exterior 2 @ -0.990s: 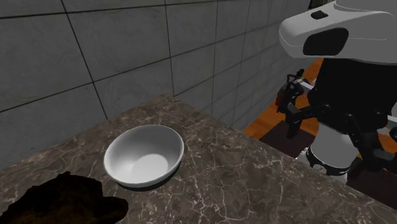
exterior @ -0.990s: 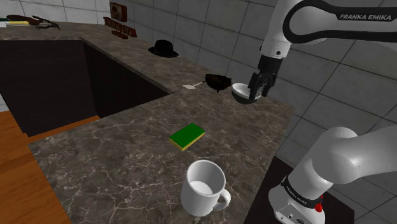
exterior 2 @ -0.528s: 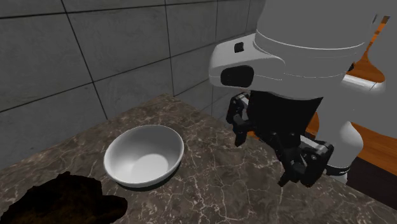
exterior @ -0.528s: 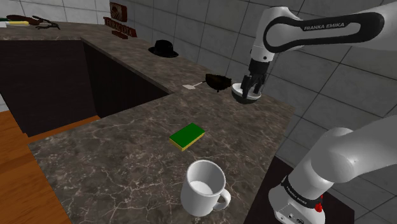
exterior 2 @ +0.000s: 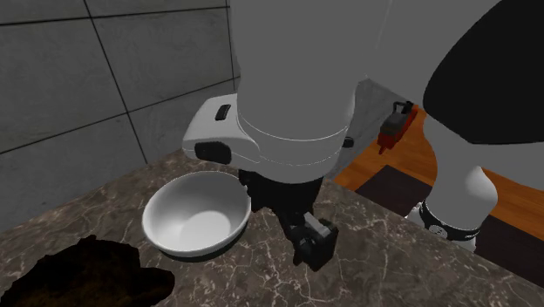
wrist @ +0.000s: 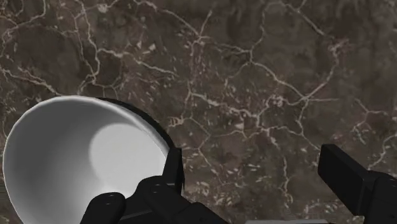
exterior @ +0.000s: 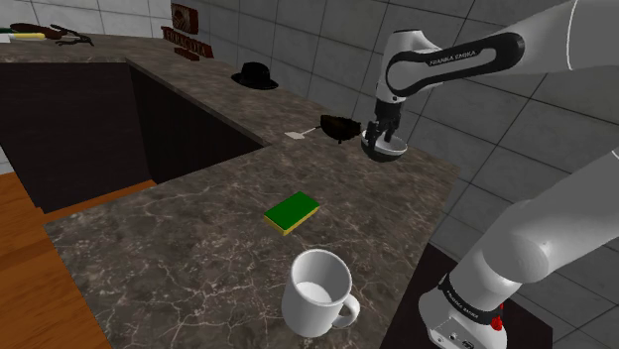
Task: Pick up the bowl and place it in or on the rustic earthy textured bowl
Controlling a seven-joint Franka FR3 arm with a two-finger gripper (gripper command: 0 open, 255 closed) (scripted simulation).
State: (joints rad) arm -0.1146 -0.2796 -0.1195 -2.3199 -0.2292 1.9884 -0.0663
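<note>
In the last second I have swung in low over the table (wrist: 267,76). My jaws stand open and empty. The white bowl (wrist: 76,159) sits with its rim right by one of them, not yet clasped. The dark bowl (exterior 2: 78,275) waits just beyond it, so I judge the grasp comes next.

- The white bowl (exterior 2: 196,214) sits close to the countertop's (exterior: 179,238) back edge, where the tiled wall (exterior: 298,40) shuts off any approach from behind.
- The dark rough bowl (exterior 2: 78,275) stands just beside it along that edge, leaving only a narrow gap.
- The gripper (wrist: 252,159) has its fingers apart, with bare marble between them.
- Toward the front edge the counter lies bare up to the green sponge (exterior: 293,213).
- The white mug (exterior: 315,290) stands well apart at the front edge.
</note>
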